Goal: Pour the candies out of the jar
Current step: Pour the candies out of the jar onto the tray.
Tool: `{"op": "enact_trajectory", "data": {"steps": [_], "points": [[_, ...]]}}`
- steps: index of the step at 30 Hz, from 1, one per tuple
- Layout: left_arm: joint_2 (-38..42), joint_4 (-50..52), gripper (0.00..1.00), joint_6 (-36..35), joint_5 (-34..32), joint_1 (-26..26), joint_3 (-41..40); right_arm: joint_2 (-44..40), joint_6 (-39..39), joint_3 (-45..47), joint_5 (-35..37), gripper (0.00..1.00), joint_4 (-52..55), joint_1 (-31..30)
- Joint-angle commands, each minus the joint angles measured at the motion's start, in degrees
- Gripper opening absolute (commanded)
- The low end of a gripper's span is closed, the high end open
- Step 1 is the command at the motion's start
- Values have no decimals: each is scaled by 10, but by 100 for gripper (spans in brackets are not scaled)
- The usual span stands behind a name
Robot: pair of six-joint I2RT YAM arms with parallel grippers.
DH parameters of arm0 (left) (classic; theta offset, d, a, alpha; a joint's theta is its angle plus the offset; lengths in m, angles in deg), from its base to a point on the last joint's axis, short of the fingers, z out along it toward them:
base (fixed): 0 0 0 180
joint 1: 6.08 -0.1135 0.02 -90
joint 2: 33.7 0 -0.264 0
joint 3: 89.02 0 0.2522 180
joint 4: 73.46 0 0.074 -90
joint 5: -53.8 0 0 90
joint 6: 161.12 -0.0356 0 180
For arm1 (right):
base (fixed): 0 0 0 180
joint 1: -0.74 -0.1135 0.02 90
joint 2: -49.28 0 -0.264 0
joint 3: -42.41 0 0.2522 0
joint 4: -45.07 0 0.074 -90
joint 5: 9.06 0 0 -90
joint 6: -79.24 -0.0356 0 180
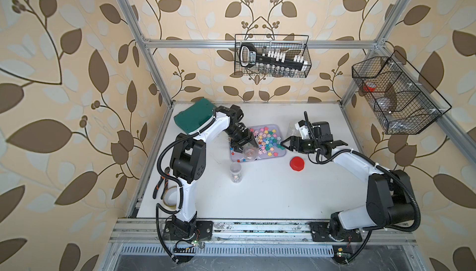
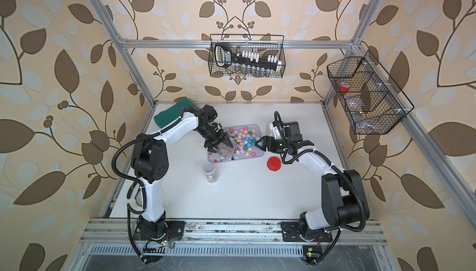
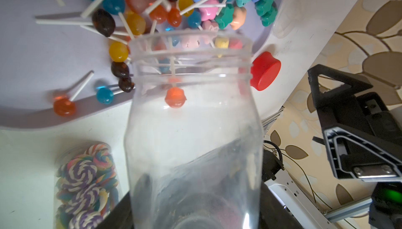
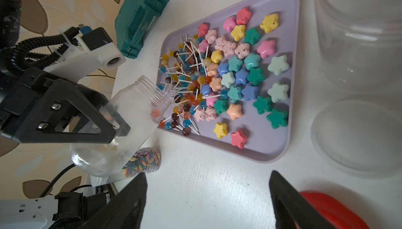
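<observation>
The left gripper (image 1: 246, 148) is clamped on the clear jar (image 4: 121, 125). In the right wrist view the jar sits left of centre, tilted with its open mouth down toward the lavender tray (image 4: 263, 147). In the left wrist view 1 orange ball lollipop (image 3: 175, 97) lies inside the jar's neck, stick toward the mouth, and the rest of the jar looks empty.

The candies (image 4: 217, 75) lie on the tray. Ball lollipops are heaped at the jar's mouth, and star-shaped pieces spread toward the right of that frame. In both top views the tray sits near the centre of the white table (image 1: 270, 200).

A 2nd jar (image 1: 235, 172), filled with swirl lollipops, stands upright just below the tray's lower left corner. The right gripper (image 4: 207, 174) hangs with its jaws spread wide, grasping nothing. Near it, the red lid (image 1: 296, 164) lies on the table, right of the tray's lower right corner.
</observation>
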Motion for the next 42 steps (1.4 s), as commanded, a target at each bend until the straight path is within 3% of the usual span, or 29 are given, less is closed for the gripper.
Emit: {"op": "enact_trajectory", "data": {"steps": [1,5,14,20,25,37,42], "points": [[7,28,37,12,-6,-8,40,6,7,9,-17,84,-9,5],[1,36,37,18,-8,-8,69,1,7,10,-19,84,-9,6],[37,1,37,31,-9,-9,-22,-2,8,12,-20,84,-9,8],[9,73,37,-1,-49,-5,81,-4,8,12,-21,84,-9,8],[27,56,37,-13,-71,2,20,-3,10,11,-24,84,-6,13],[105,-7,36,-135,-141,10,-7,-39,35,-35,-89,80,21,13],[143,-78,37,-199,-178,11,-39,-41,10,-100,-92,79,53,13]]}}
